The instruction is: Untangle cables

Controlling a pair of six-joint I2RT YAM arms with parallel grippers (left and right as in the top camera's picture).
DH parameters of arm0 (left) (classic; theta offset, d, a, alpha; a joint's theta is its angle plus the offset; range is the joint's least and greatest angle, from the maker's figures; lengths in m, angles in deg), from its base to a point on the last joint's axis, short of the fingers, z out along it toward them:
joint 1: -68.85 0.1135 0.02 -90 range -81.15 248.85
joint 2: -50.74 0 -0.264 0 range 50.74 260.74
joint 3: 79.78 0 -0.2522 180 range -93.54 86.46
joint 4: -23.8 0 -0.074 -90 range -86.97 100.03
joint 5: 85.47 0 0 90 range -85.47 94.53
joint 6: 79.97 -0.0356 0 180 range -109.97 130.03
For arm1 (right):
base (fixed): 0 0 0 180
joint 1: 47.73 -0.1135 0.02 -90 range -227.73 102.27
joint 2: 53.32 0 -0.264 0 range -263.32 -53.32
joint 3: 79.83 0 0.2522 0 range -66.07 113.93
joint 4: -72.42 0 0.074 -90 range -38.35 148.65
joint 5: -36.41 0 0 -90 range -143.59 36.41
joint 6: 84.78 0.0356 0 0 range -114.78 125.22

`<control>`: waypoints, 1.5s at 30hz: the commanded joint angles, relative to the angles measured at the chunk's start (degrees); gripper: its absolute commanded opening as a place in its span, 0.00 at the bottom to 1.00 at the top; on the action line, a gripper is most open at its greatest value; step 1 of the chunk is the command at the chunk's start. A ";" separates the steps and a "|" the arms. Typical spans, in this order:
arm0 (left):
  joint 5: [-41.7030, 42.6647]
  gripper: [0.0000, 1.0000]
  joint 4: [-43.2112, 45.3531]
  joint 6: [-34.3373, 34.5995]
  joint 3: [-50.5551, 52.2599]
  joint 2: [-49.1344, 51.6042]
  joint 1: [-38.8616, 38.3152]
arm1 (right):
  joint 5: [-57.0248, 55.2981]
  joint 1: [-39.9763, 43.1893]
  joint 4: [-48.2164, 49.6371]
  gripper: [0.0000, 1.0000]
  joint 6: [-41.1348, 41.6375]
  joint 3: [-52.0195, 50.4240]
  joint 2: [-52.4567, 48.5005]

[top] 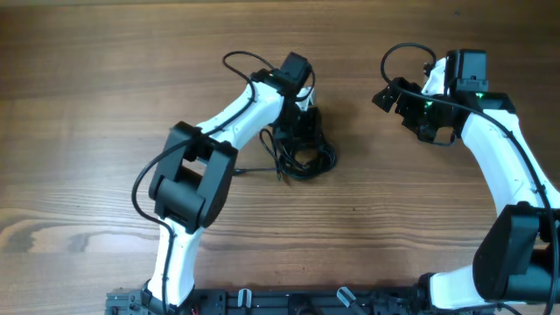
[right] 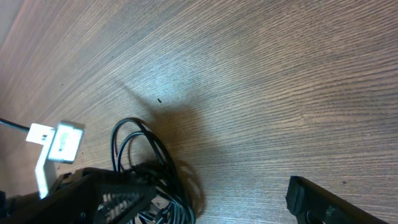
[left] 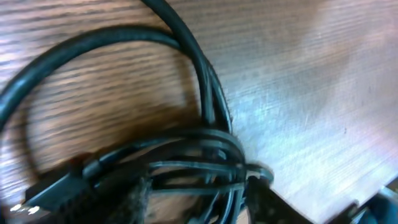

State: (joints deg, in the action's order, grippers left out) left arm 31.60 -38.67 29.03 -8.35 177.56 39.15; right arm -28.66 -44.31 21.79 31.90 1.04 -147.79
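Observation:
The cables [top: 306, 154] lie as a small knotted black bundle on the wooden table, with one strand trailing left. My left gripper [top: 302, 124] is lowered onto the bundle's far side. In the left wrist view its fingers [left: 199, 205] stand open, with several strands of the cables [left: 205, 118] running between them and a black plug [left: 56, 193] at the lower left. My right gripper [top: 390, 94] is open and empty, well to the right of the bundle. The right wrist view shows its fingers [right: 230, 199] apart and the cables [right: 140, 152] looped beyond the left finger.
The wooden table [top: 105, 96] stretches around the bundle. The thicker black arm cables [top: 236, 59] arc above each wrist. A white part of the left arm [right: 59, 144] shows in the right wrist view. A black rail [top: 289, 302] lines the front edge.

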 commanded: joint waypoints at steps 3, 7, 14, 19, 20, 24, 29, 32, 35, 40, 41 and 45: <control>5.03 0.69 -2.58 -6.86 0.61 -4.33 2.25 | -1.22 -0.02 0.37 0.97 -1.27 0.81 1.27; 6.10 0.67 -1.81 -9.27 0.68 -4.20 1.46 | -1.22 -0.02 0.37 0.98 -1.29 0.81 1.27; -0.20 0.68 -2.97 -20.11 0.68 -4.20 -2.80 | -1.25 -0.02 0.09 0.97 -2.73 0.81 1.27; -8.76 0.67 -4.09 -20.09 0.72 -4.20 -6.19 | -1.25 -0.02 0.15 0.97 -2.71 0.81 1.27; -10.91 0.66 -3.87 -20.09 0.72 -4.20 -6.73 | -1.22 -0.02 0.15 0.97 -2.71 0.81 1.27; -18.12 0.64 -1.64 -20.09 0.92 -4.02 -8.63 | -1.22 -0.02 0.13 0.97 -2.69 0.81 1.27; -18.58 0.60 -0.61 -18.08 1.09 -4.02 -9.31 | -1.22 -0.02 -0.04 0.98 -2.71 0.81 1.27; -17.66 0.58 -1.46 -17.05 1.09 -4.02 -9.53 | -1.22 -0.02 0.00 0.97 -2.69 0.81 1.27; -15.80 0.54 -3.58 -17.07 1.03 -4.15 -9.60 | -1.22 -0.02 0.00 0.97 -2.71 0.81 1.27; -9.97 0.49 -6.36 -17.29 0.52 -6.60 -9.57 | -1.25 -0.02 0.15 0.98 -2.69 0.81 1.27; -9.64 0.49 -6.36 -17.29 0.46 -7.65 -9.57 | -1.27 -0.02 0.17 0.98 -2.71 0.81 1.27; -9.49 0.56 -6.71 -20.20 0.28 -12.41 -9.57 | -1.25 -0.02 0.15 0.98 -2.73 0.81 1.27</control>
State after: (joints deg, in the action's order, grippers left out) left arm 19.56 -45.10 11.54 -7.78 172.12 29.89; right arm -29.25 -44.31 21.81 30.41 1.04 -147.79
